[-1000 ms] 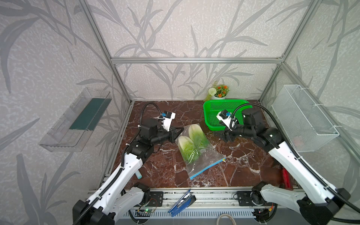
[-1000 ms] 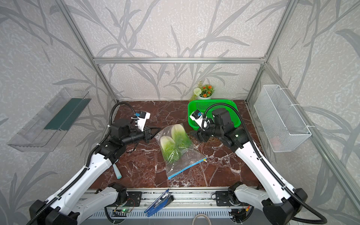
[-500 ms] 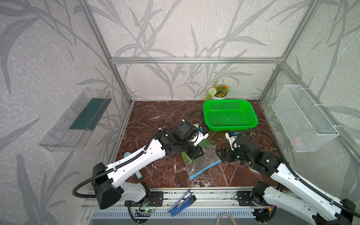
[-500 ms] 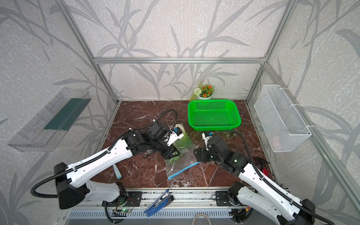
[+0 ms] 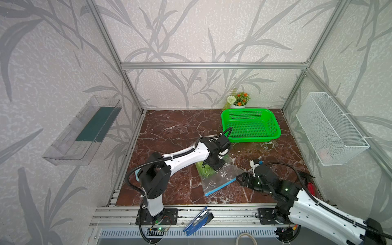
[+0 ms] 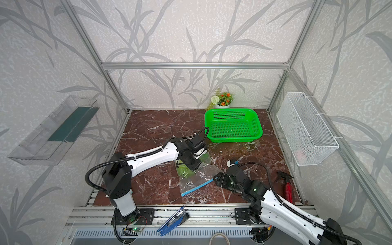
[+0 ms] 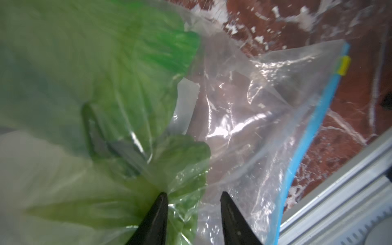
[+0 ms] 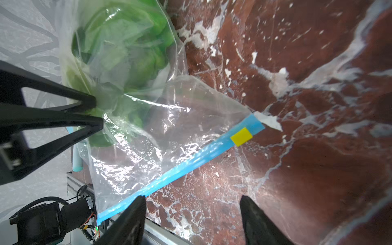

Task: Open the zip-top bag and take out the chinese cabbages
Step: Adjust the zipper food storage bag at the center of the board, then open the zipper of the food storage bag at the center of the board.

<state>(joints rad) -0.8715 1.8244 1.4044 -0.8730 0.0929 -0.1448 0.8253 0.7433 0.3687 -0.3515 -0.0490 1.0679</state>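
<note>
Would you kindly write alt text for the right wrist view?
The right gripper hangs open near the zip-top bag's blue zip strip and yellow slider. The left gripper presses the plastic beside the chinese cabbages, on red marble.

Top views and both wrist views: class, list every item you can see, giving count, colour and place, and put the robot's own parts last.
clear zip-top bag with blue zip strip: one, lying mid-table; yellow slider tab at one end of the strip.
light-green chinese cabbages: inside the bag, count unclear here.
green perforated plastic basket: one, back right of the table.
small potted plant with orange flowers: one, behind the basket.
white wire basket: one, on the right wall.
clear plastic shelf: one, on the left wall.
red spray bottle: one, right table edge.
blue clip: one, on the front rail.
left gripper: black, jaws apart around bag plastic over the cabbages.
right gripper: black, open, beside the zip strip.
</note>
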